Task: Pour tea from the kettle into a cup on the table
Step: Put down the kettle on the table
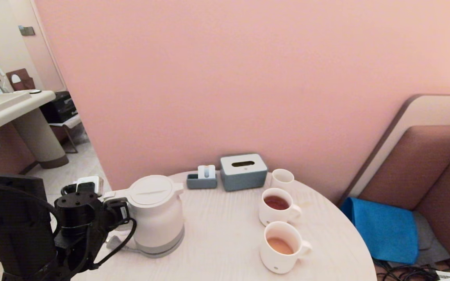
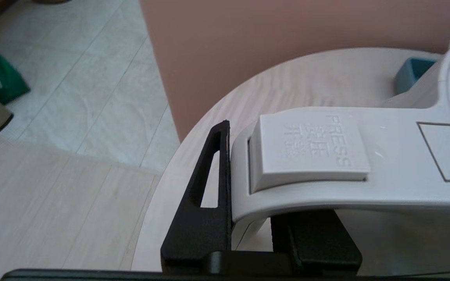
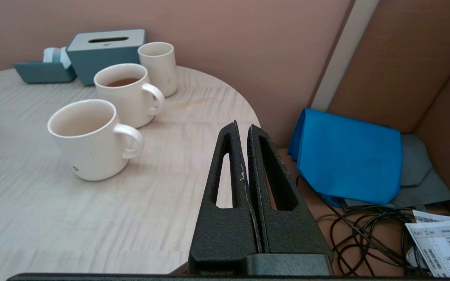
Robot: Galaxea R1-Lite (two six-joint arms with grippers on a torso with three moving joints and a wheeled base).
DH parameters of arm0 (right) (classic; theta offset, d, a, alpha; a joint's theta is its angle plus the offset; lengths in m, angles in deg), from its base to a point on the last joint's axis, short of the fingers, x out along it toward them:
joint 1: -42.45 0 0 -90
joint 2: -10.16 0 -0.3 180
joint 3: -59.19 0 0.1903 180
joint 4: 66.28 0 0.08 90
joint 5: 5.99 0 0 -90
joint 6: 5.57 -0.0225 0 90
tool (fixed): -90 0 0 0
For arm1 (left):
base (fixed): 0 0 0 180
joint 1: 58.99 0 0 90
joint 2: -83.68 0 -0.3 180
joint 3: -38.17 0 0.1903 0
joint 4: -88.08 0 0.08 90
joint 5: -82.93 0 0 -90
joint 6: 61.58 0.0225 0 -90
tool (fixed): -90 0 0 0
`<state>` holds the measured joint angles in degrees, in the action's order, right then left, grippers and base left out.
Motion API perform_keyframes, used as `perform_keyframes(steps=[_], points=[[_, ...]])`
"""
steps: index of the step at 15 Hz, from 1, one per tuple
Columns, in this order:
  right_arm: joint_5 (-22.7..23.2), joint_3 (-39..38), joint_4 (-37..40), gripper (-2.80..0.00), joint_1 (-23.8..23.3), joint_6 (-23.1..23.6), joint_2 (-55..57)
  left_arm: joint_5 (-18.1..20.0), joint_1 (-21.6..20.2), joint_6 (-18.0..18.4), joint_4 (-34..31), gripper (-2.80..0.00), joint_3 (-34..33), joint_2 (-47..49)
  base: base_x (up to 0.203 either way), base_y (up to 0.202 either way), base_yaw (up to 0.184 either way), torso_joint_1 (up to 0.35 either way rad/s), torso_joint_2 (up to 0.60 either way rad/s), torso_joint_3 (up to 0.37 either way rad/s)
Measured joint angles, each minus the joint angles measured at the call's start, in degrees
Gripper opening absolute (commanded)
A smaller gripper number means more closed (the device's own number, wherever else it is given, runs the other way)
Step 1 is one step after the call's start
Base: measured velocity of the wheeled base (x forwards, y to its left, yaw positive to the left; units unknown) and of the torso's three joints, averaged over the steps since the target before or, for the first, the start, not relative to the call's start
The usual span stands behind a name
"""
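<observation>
Kettle (image 1: 155, 216) stands on the table (image 1: 217, 234), its loop handle (image 2: 326, 164) clamped between my left gripper's (image 2: 248, 218) fingers. My right gripper (image 3: 244, 156), pressed closed and empty, hangs beyond the table's edge, well apart from the kettle.

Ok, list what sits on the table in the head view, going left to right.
left gripper → kettle → small grey tray → tissue box → the white cups, with the cup of pale tea nearest the robot.
</observation>
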<state>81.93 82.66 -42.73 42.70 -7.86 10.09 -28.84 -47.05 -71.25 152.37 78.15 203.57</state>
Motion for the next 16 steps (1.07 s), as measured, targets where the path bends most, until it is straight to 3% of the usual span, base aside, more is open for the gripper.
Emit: perform_keyframes(steps=[16], points=[[-0.03, 0.01, 0.0, -2.8, 0.0, -0.02, 0.0, -0.16, -0.06, -0.28, -0.41, -2.8, -1.26, 1.62, 0.0, 0.0, 0.0, 0.0, 0.0, 0.0]])
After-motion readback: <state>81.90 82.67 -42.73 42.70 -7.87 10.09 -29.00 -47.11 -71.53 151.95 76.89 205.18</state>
